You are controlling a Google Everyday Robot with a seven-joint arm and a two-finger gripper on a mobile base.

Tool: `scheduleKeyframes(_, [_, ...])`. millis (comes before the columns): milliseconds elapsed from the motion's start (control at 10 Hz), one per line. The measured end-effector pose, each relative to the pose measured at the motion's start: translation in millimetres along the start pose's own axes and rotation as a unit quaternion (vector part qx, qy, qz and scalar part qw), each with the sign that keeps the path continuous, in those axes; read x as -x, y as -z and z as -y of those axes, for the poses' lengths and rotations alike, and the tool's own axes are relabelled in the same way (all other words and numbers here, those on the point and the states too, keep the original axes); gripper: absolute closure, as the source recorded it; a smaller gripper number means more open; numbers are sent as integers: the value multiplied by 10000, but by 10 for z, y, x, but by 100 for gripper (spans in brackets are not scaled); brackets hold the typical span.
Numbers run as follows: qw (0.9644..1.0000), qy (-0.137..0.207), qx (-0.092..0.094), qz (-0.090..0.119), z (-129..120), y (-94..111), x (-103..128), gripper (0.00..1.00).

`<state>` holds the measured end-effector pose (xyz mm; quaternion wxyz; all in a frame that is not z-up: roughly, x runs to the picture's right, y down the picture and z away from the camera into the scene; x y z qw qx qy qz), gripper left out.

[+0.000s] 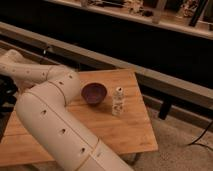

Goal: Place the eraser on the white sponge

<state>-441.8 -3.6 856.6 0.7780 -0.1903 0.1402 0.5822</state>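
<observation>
Locating the eraser looks like the step in hand: neither it nor the white sponge shows on the wooden table [127, 125], which holds only a dark bowl [94, 93] with a pale bottle [118, 101] at its three o'clock. The arm [50, 117] fills the seven o'clock corner. The gripper is partly hidden at the left edge, so its state cannot be told. Next, the eraser, possibly hidden behind the arm, must be found.

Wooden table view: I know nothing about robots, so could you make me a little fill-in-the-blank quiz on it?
1. The dark bowl sits on a table made of ____.
2. The small white object stands upright on the picture's ____ side of the bowl.
3. The arm in the foreground is coloured ____; its gripper is partly hidden at the picture's left edge.
Missing words: wood; right; white.
</observation>
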Motion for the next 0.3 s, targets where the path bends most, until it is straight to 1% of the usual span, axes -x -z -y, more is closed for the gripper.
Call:
scheduleKeyframes(100, [9998, 80, -4, 196, -39, 171, 22, 20])
scheduleKeyframes(200, [9995, 114, 2, 283, -53, 262, 18, 20])
scheduleKeyframes(300, [9991, 157, 55, 398, -77, 378, -7, 20])
